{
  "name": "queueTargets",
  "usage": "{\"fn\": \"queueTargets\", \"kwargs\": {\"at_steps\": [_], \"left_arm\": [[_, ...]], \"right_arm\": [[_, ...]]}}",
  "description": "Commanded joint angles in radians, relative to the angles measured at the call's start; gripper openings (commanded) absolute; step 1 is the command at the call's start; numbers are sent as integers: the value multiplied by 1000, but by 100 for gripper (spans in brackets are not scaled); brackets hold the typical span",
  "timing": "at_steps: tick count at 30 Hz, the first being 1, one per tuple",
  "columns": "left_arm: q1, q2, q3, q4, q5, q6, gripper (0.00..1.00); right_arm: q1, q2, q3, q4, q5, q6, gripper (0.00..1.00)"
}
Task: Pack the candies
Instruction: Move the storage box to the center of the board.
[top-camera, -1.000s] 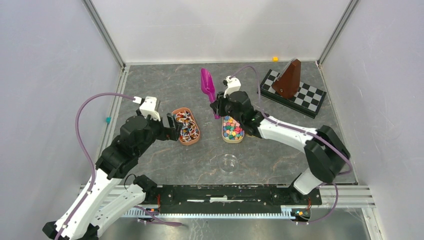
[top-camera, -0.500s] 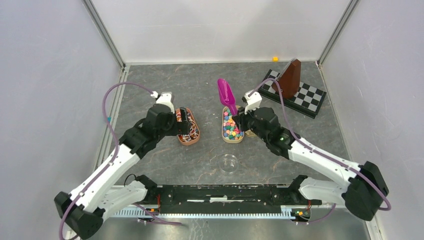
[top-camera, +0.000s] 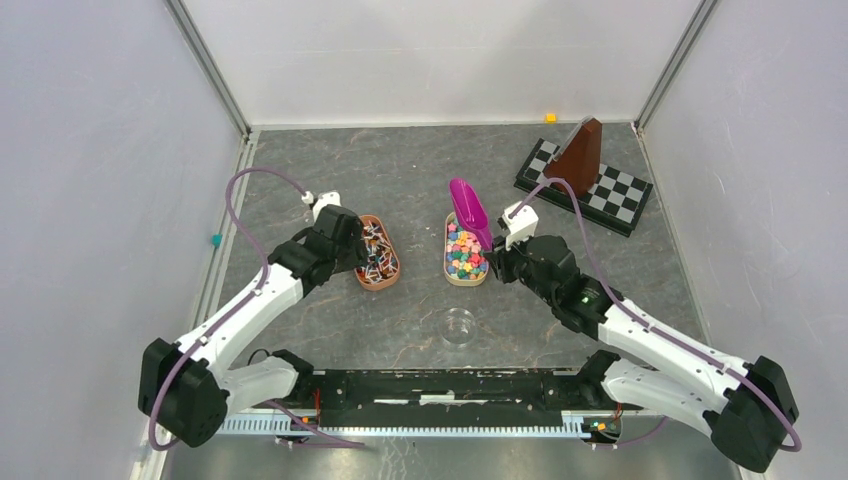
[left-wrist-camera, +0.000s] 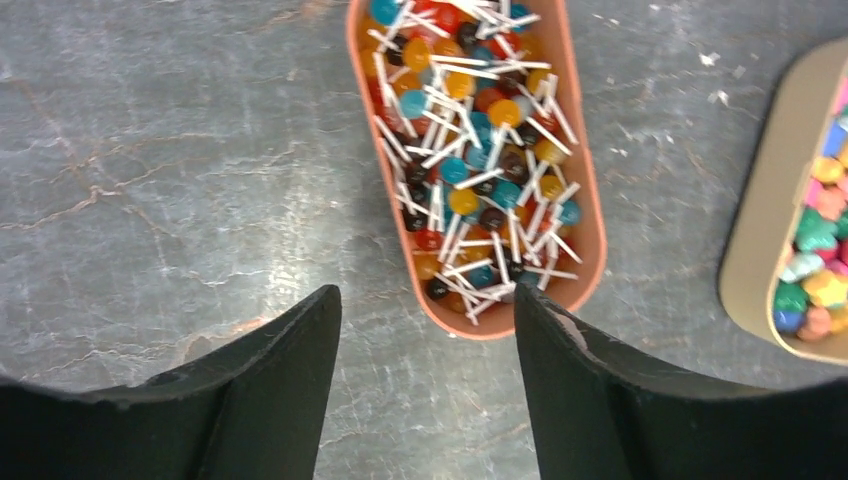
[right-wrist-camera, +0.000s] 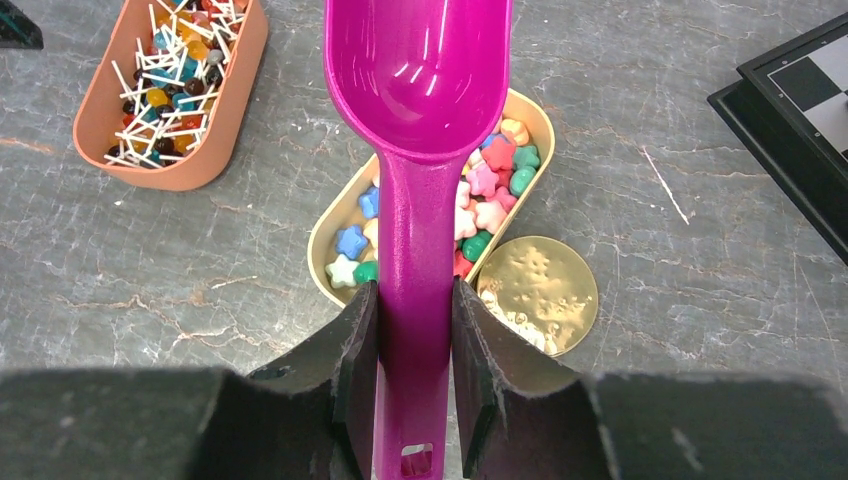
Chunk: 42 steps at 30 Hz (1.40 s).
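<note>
Right hand (right-wrist-camera: 412, 300) clamping handle of magenta plastic scoop (right-wrist-camera: 415, 70); bowl empty, hanging over far end of tan oval tray (right-wrist-camera: 325, 235). Tiny star-shaped multicoloured candies (right-wrist-camera: 490, 185) lying in that tray. Left hand (left-wrist-camera: 425, 300) standing apart, empty, hovering at near end of orange-brown oval tray (left-wrist-camera: 597, 225).

Judgement: scooping step beginning. Advising:
- tipping bowl down
- pushing shallow along tray length
- levelling before lifting

Tray likely sliding under push. Small clear round dish (top-camera: 458, 326) waiting nearby on grey counter (top-camera: 330, 320).
</note>
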Motion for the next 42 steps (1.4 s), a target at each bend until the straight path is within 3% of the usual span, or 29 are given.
{"fn": "queueTargets", "kwargs": {"at_steps": [1,10,15,23,27,32,37,42], "left_arm": [[82,9,-37,71,-17,-60,67],[133,154,-27,152,71,-66,55],[157,237,-8,177,101,-69,44],[164,309,7,204,94,-68,37],[164,341,18,209,102,-63,24],[164,351,28,213,108,-49,19],[161,360,52,209,116,-30,3],[134,383,96,196,108,-12,2]], "right_arm": [[-2,-33,-15,27,-27,-28,0],[-3,-32,-31,45,-89,-30,0],[-3,-39,-34,39,-100,-34,0],[-3,-38,-35,44,-113,-34,0],[-3,-35,-37,48,-122,-34,0],[-3,-35,-39,49,-127,-32,0],[-3,-40,-38,42,-133,-30,0],[-2,-64,-40,27,-122,-33,0]]}}
